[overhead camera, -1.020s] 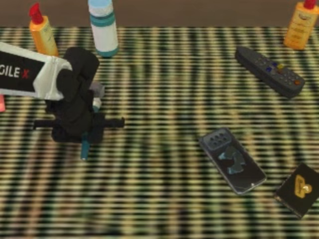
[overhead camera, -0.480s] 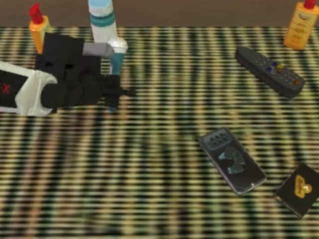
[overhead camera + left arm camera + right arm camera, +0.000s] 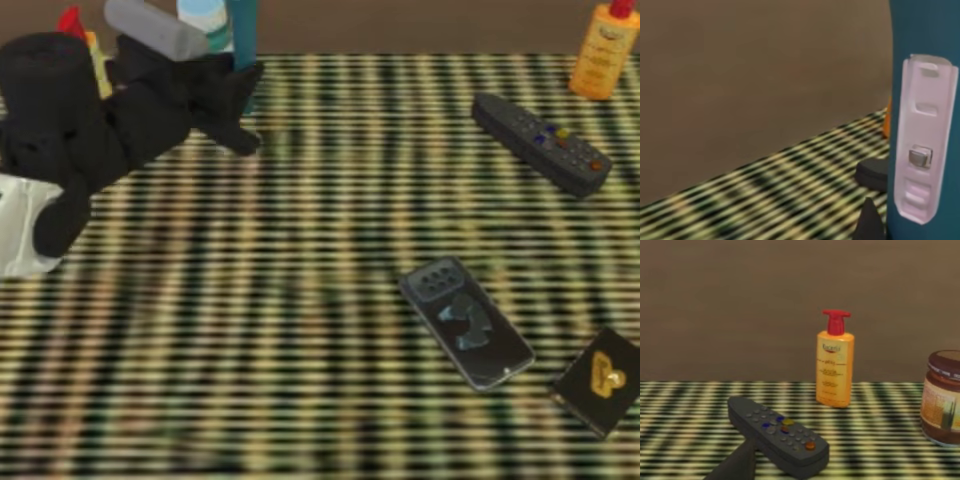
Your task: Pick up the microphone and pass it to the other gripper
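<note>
Worktop (image 3: pixel 300 330): striped; carries a remote (image 3: pixel 542 143), phone (image 3: pixel 467 322) and orange bottle (image 3: pixel 604 45).
Left gripper (image 3: pixel 232 95): raised over the far left corner, fingers pinching the mic.
Mic (image 3: pixel 243 30): upright teal handle between those fingers, white switch strip (image 3: pixel 922 137) facing the wrist camera.
Right gripper: fingers' state cannot be told.

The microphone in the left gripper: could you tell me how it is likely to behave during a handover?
The microphone looks rigid, so it should not flex. Its smooth teal handle tapers, so it may slip lengthwise unless gripped firmly. The left gripper holds it raised at the table's far left; being round, it would probably roll if dropped.
</note>
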You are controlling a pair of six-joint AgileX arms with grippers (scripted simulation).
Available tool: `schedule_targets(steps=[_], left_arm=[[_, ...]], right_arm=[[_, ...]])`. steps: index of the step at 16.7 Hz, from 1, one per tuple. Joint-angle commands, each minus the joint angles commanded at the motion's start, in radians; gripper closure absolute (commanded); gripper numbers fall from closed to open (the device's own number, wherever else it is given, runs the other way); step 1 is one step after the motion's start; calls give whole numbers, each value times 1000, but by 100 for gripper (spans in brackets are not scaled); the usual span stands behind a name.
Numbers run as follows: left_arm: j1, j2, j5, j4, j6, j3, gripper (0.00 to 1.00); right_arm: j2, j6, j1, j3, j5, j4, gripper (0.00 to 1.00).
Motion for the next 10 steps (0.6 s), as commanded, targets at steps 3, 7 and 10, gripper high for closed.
schedule_targets(steps=[3, 7, 10], left_arm=[[6, -47, 44, 96, 26, -33, 100], [7, -54, 50, 108, 30, -37, 100], [-15, -56, 31, 109, 27, -36, 100]], right_arm=[[0, 0, 0, 0, 0, 0, 0], [0, 0, 0, 0, 0, 0, 0], [0, 0, 0, 0, 0, 0, 0]])
